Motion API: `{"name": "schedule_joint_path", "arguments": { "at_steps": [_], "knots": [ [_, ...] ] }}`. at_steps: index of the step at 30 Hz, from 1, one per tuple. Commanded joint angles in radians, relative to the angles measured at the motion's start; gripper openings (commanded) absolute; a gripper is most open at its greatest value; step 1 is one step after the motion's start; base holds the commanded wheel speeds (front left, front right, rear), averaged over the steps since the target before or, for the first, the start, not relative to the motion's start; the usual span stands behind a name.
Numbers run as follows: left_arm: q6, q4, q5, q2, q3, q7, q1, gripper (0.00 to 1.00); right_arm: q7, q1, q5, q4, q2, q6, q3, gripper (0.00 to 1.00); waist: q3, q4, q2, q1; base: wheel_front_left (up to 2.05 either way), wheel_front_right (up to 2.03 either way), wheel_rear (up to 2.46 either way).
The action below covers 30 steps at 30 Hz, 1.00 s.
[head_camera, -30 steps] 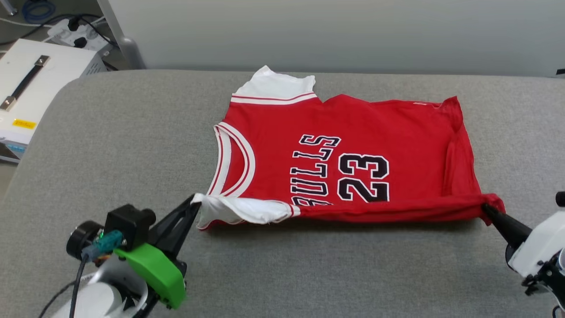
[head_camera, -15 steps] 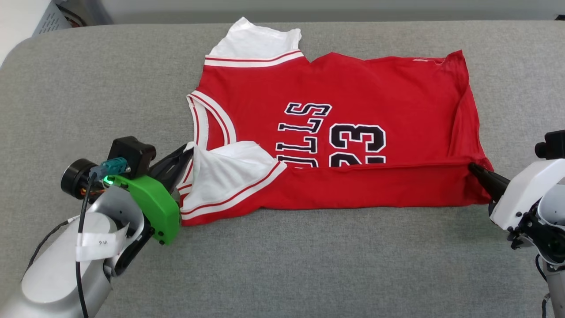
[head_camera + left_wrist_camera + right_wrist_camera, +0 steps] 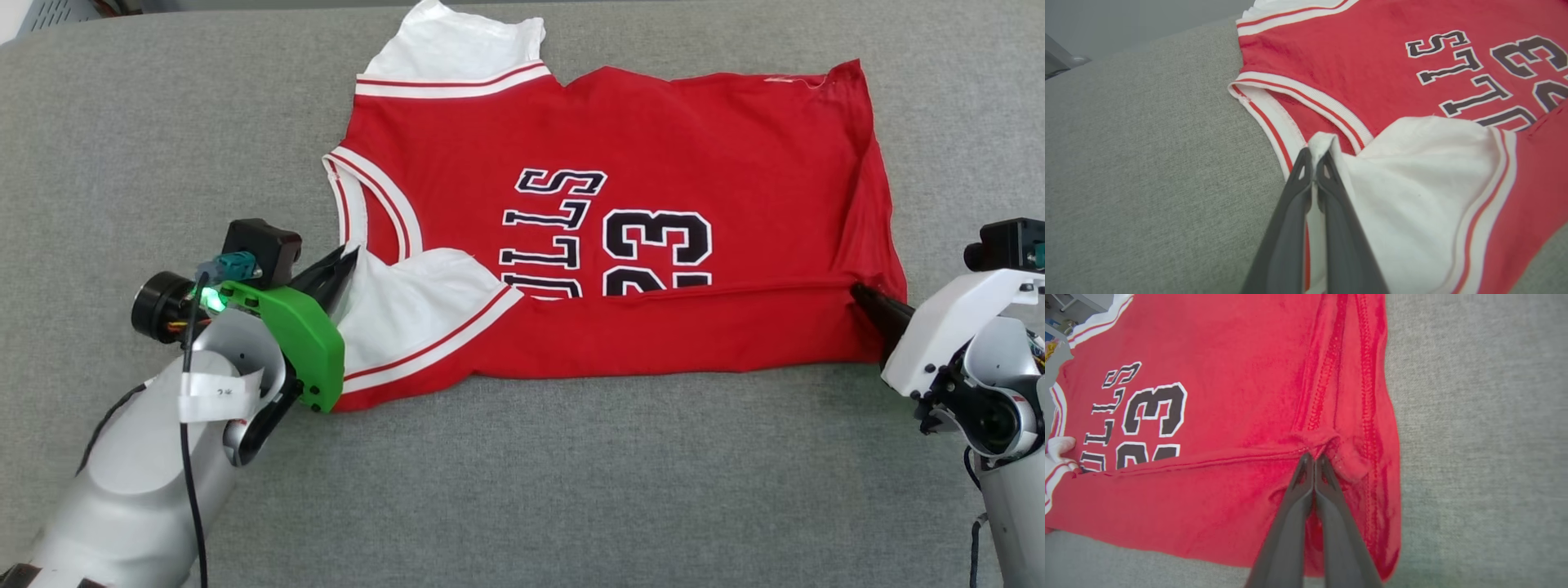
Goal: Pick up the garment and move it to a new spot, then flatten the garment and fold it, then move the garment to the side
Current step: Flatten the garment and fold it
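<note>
Your garment point(image 3: 653, 204) lies on the grey counter point(image 3: 571, 490), upper middle of the head frame, long axis left-right, near strip doubled over the print. The left end effector point(image 3: 347, 263) pinches the white sleeve corner and the right end effector point(image 3: 864, 296) the hem corner (both pressed together on cloth). The unfolded half lies frame-up from both, equally near.

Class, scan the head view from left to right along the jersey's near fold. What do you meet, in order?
In order: left gripper → garment's white sleeve → black "BULLS 23" print → right gripper.
</note>
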Motion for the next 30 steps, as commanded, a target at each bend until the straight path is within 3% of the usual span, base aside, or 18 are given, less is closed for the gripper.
{"name": "schedule_joint_path", "arguments": {
  "at_steps": [1, 5, 9, 15, 19, 23, 30],
  "knots": [
    [-0.004, 0.029, 0.014, -0.017, -0.004, -0.014, -0.024, 1.0, -0.022, -0.024, -0.009, 0.013, 0.0, -0.001, 0.005, 1.0, -0.007, 0.003, 0.0, -0.0001, 0.0, 0.0, 0.0],
    [-0.004, 0.1, -0.01, -0.063, 0.005, -0.056, -0.029, 1.0, -0.062, -0.03, -0.002, 0.021, -0.012, -0.001, 0.038, 1.0, -0.043, 0.008, 0.0, -0.0001, 0.0, 0.0, 0.0],
    [-0.002, 0.161, -0.059, -0.101, 0.035, -0.13, 0.01, 1.0, -0.133, 0.004, -0.051, -0.026, -0.087, -0.001, 0.11, 1.0, -0.118, 0.015, 0.0, -0.0001, 0.0, 0.0, 0.0],
    [0.016, 0.108, -0.1, -0.101, 0.05, -0.146, 0.097, 1.0, -0.132, 0.083, -0.122, -0.118, -0.139, -0.001, 0.131, 1.0, -0.164, 0.02, 0.0, -0.0001, 0.0, 0.0, 0.0],
    [0.075, 0.025, -0.134, -0.095, 0.067, -0.115, 0.173, 1.0, -0.082, 0.142, -0.181, -0.19, -0.136, -0.001, 0.099, 1.0, -0.167, 0.02, 0.0, -0.0001, 0.0, 0.0, 0.0],
    [0.164, -0.075, -0.133, -0.075, 0.074, -0.083, 0.236, 1.0, -0.032, 0.189, -0.239, -0.275, -0.102, -0.001, 0.059, 1.0, -0.152, 0.014, 0.0, -0.0001, 0.0, 0.0, 0.0],
    [0.303, -0.223, -0.157, -0.032, 0.065, 0.082, 0.326, 1.0, 0.049, 0.24, -0.276, -0.392, -0.039, -0.001, 0.023, 1.0, -0.119, -0.005, 0.0, -0.0001, 0.0, 0.0, 0.0]
  ]
}}
